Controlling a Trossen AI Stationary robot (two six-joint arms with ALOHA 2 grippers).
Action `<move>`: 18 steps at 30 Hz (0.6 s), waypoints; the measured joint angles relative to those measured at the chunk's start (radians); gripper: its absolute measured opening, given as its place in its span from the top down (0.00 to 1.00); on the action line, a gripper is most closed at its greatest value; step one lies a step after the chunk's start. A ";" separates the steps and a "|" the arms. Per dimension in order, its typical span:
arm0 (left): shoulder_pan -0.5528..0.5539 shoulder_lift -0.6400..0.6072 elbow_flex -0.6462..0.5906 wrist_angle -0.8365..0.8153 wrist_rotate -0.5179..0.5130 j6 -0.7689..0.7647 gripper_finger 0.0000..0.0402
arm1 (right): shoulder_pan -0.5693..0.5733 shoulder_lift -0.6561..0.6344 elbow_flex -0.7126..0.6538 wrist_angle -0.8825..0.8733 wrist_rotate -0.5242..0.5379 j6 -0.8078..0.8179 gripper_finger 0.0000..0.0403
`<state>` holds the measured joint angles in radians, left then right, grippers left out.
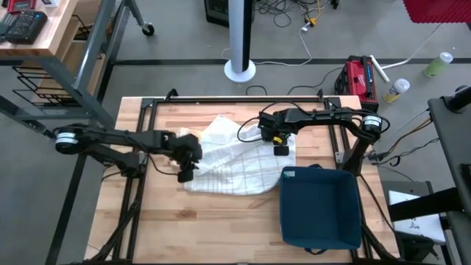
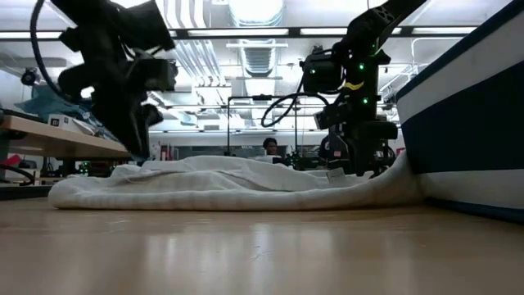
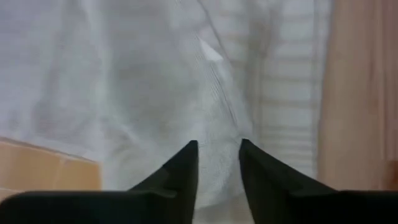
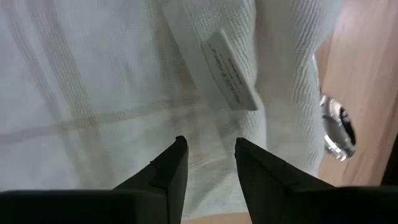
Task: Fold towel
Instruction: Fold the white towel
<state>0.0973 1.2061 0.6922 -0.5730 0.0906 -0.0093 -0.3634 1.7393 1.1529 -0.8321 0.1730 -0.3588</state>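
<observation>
A white towel (image 1: 237, 158) with faint grid lines lies crumpled in the middle of the wooden table, in loose folds. My left gripper (image 1: 187, 168) stands open over the towel's left edge, pointing steeply down; in the left wrist view its gripper (image 3: 217, 149) has wrinkled cloth (image 3: 186, 81) in the gap. My right gripper (image 1: 281, 147) stands open over the towel's right part, near a sewn label (image 4: 229, 70); the right wrist view shows its gripper (image 4: 210, 146) with cloth in the gap. In the low view the towel (image 2: 229, 184) lies as a low mound. My left gripper hangs close over the towel's left edge (image 2: 123, 174) with its fingers pointing down; I cannot tell whether the fingertips touch the cloth. My right gripper comes from above at the towel's right part (image 2: 352, 179), beside the label; I cannot tell whether its fingertips touch the cloth.
A dark blue bin (image 1: 320, 206) stands at the table's near right, its wall touching the towel's right end (image 2: 405, 176). A black frame (image 1: 243, 99) runs along the table's far edge. A small metal fitting (image 4: 336, 127) sits in the wood beside the towel. Bare wood lies along the near edge.
</observation>
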 joint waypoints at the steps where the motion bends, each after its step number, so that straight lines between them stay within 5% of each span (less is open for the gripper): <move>1: -0.007 0.021 0.000 0.004 0.000 0.007 0.70 | 0.000 0.000 -0.002 0.000 0.000 0.015 0.69; 10: -0.054 0.170 0.000 0.012 -0.004 0.037 0.63 | 0.000 0.000 -0.009 0.043 0.003 0.052 0.74; 18: -0.055 0.204 0.000 -0.012 -0.048 0.022 0.97 | 0.000 -0.001 -0.039 0.074 0.003 0.058 0.85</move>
<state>0.0425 1.4099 0.6922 -0.5847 0.0422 0.0131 -0.3630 1.7382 1.1135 -0.7584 0.1761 -0.3005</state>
